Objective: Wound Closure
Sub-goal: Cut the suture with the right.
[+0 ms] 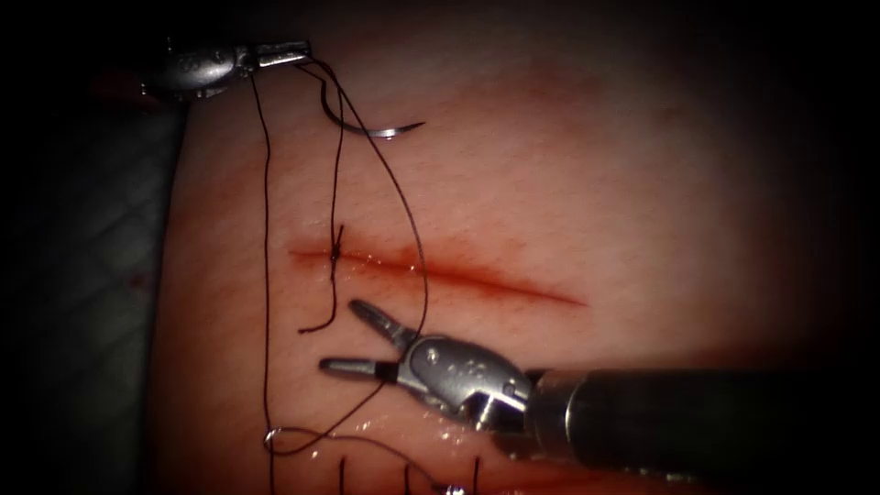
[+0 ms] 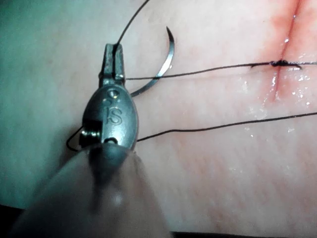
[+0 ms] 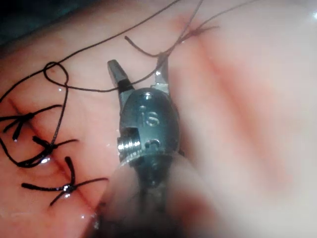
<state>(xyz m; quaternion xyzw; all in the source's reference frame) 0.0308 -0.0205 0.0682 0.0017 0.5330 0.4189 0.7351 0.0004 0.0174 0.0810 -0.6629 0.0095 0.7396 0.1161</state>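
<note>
Upper left of the endoscope frame: left tool (image 1: 291, 51), jaws closed on the thread (image 1: 267, 229), with the needle (image 1: 367, 124) lying on the skin above the cut (image 1: 431, 268), outside the tissue (image 1: 642, 183). Lower centre: right tool (image 1: 353, 339), jaws wide apart, empty. The needle is likely stiff, slick and light, best gripped mid-curve; the thread is limp.

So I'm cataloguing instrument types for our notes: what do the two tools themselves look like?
Both are matching silver metal tools. The right arm's tool has two slim tapered jaws on a rounded wrist housing with a screw-like pivot, on a dark grey cylindrical shaft. The left arm's tool has the same rounded silver housing. Embossed characters sit on each housing.
</note>
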